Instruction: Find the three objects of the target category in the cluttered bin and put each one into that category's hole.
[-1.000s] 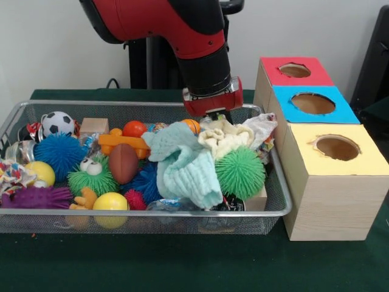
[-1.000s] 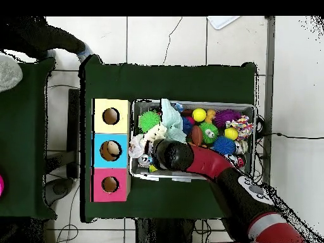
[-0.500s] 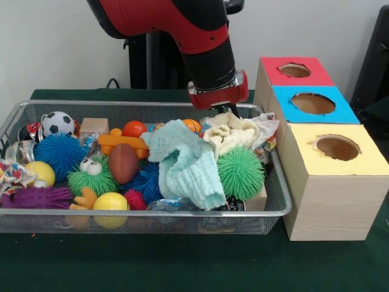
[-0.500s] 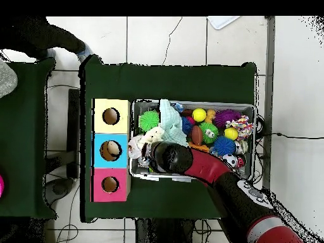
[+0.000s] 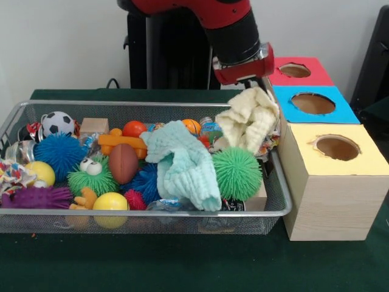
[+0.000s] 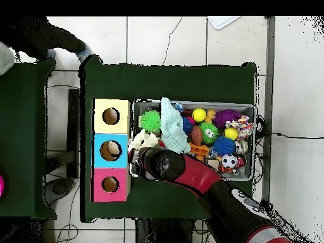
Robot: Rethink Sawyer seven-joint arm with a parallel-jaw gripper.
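My gripper (image 5: 254, 84) is shut on a cream cloth (image 5: 249, 121), which hangs lifted above the right end of the wire bin (image 5: 146, 212). The cloth's lower folds still brush the clutter. Beside it stand three boxes with a red hole (image 5: 295, 70), a blue hole (image 5: 313, 103) and a yellow hole (image 5: 337, 147). A mint cloth (image 5: 182, 164) lies draped mid-bin, and a patterned cloth (image 5: 12, 173) sits at the left end. In the overhead view the cream cloth (image 6: 138, 140) shows beside the blue box (image 6: 111, 149), and the wrist (image 6: 158, 163) covers the gripper.
A green spiky ball (image 5: 238, 173) sits under the lifted cloth. A blue spiky ball (image 5: 59, 152), a brown football (image 5: 123, 163), a soccer ball (image 5: 58, 123), yellow balls and an orange toy (image 5: 121, 143) fill the rest of the bin. The boxes stand close against the bin's right wall.
The gripper has risen and moved right toward the boxes, pulling the cream cloth up out of the pile. The mint cloth lies about where it was.
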